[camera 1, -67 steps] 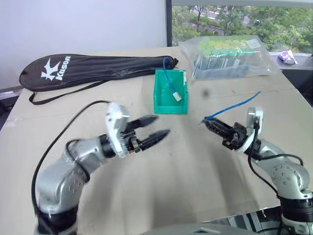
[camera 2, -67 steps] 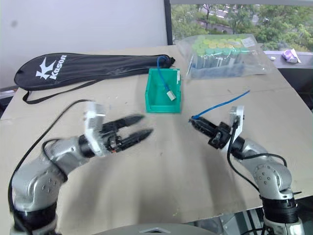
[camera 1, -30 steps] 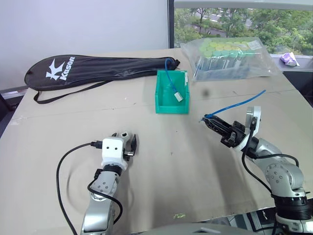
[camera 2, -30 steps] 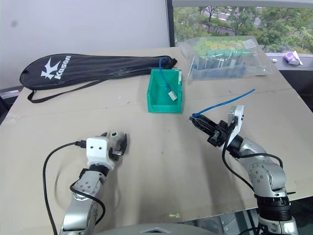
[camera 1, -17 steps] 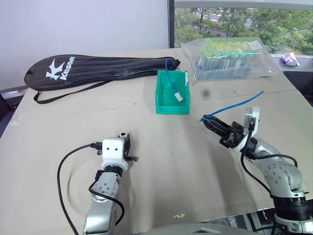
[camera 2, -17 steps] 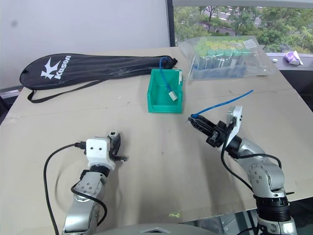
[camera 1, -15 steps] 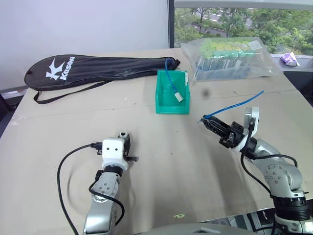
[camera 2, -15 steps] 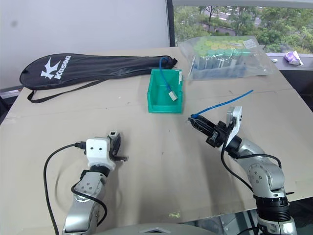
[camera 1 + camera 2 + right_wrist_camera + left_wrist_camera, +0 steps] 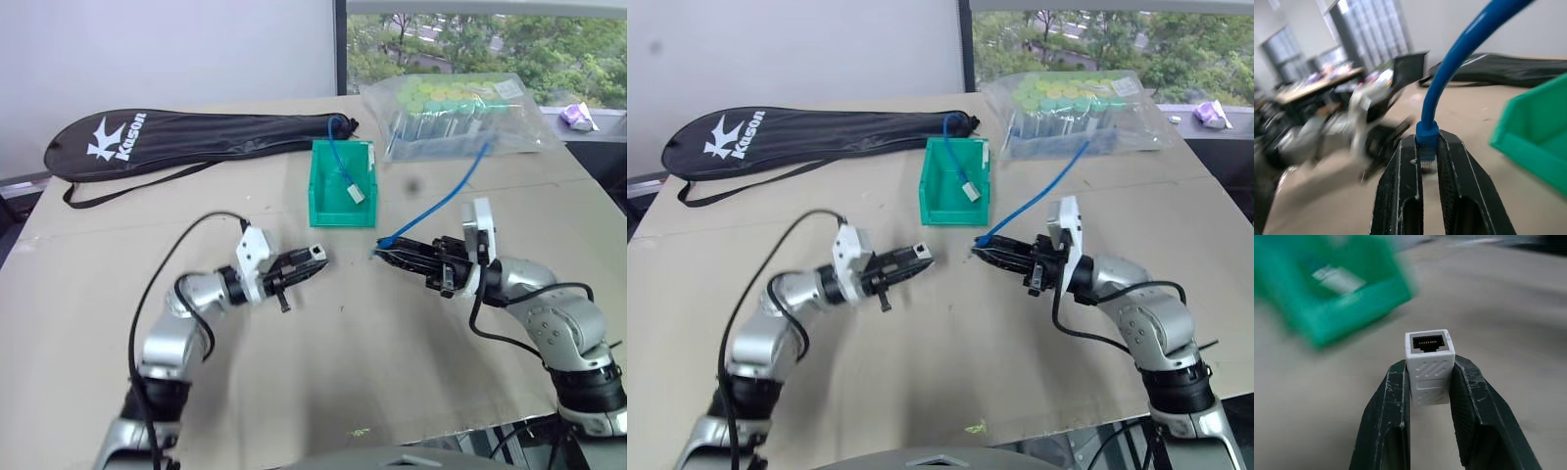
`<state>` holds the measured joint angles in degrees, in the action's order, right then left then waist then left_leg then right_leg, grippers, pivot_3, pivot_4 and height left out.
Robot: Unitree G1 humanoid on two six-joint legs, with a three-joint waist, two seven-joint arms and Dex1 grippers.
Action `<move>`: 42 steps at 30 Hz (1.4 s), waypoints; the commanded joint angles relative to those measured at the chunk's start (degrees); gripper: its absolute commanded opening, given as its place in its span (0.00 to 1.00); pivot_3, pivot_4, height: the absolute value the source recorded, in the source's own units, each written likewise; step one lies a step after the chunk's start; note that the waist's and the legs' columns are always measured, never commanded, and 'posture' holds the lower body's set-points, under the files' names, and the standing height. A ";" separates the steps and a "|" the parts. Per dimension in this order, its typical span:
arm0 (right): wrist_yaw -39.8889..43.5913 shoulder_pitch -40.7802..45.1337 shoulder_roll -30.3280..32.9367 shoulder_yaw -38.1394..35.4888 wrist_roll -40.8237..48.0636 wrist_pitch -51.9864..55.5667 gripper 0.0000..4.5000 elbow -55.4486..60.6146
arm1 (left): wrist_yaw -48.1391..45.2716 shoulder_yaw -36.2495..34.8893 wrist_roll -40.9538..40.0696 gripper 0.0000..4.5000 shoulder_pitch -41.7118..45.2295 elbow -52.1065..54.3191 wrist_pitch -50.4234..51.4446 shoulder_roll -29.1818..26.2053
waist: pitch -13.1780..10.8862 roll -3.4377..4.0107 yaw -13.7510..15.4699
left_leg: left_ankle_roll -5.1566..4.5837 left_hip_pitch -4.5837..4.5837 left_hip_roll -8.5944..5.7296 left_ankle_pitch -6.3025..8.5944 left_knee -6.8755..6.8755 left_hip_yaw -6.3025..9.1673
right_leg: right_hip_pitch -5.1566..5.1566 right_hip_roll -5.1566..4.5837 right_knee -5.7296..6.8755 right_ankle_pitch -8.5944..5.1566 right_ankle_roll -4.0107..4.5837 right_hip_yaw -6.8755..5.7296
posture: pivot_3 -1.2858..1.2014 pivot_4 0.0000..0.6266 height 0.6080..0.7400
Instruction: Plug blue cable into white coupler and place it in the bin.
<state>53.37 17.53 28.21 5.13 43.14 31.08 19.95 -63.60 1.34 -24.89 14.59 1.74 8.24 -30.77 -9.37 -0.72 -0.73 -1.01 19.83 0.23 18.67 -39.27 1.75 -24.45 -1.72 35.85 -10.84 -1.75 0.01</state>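
Observation:
My left gripper is shut on the white coupler, a tiny cube whose dark socket faces away from the hand. It is held level above the table and points toward my right gripper. The right gripper is shut on the blue cable just behind its plug, with the cable arching up and back behind it. The two gripper tips face each other with a small gap between them. The green bin stands just beyond them on the table.
Inside the bin lies another blue cable with a cream block. A black racket bag lies at the back left. A clear bag of green-capped tubes sits at the back right. The table's edge runs close on the right.
The left gripper shut on the coupler at the table, then rose and swung to point right. The right gripper moved left toward it, and the cable tail swung upward.

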 commanded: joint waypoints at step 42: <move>9.46 7.95 -1.80 24.58 -35.72 -18.10 0.00 -27.84 | -17.08 11.59 13.32 0.12 13.25 -27.86 -20.66 9.36 | 0.17 -0.04 0.12 | -0.06 -0.44 -0.06 0.03 -0.06 0.15 | 0.46 -0.10 0.01 -0.05 0.07 0.03 | 0.52 0.24 1.00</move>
<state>62.30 27.67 26.19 24.47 12.80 10.49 -1.63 -81.29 11.79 -11.73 26.62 -26.44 -10.01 -23.52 -9.21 -0.76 -0.61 -1.07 19.15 0.17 18.70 -39.33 1.92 -23.75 -1.83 35.86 -10.96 -1.59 0.04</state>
